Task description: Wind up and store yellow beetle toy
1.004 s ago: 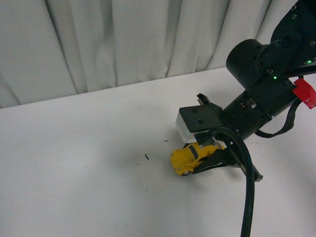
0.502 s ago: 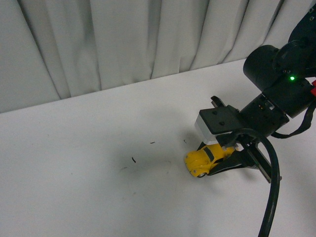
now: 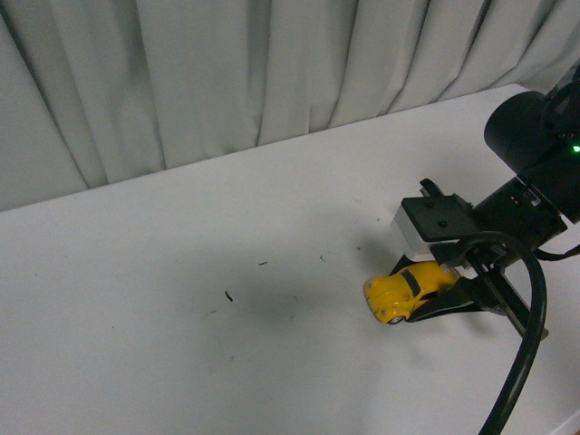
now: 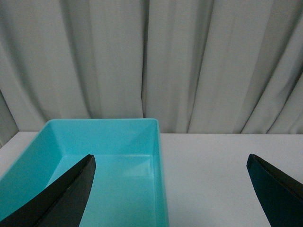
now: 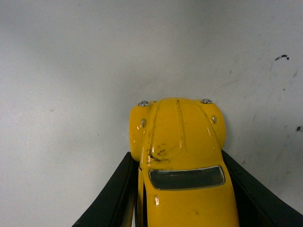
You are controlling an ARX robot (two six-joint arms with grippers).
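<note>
Two black fingers [image 5: 116, 191] of the right gripper [image 3: 424, 295] are clenched on the yellow beetle toy [image 3: 404, 292], one against each flank, with the rounded bonnet and dark windscreen poking out beyond the fingertips. In the front view the toy is low over the white table [image 3: 181, 344] toward its right side, nose aimed leftward, away from the arm; whether the wheels touch the surface I cannot tell. A thick black cable [image 3: 521, 344] loops down from the arm beside it. A few small dark specks [image 3: 227, 295] mark the table well to the toy's left. The left gripper [image 4: 168, 189] is released, its fingers spread wide and holding nothing, above a turquoise bin [image 4: 158, 161] that stands on the table before a pale pleated curtain [image 4: 189, 61].
</note>
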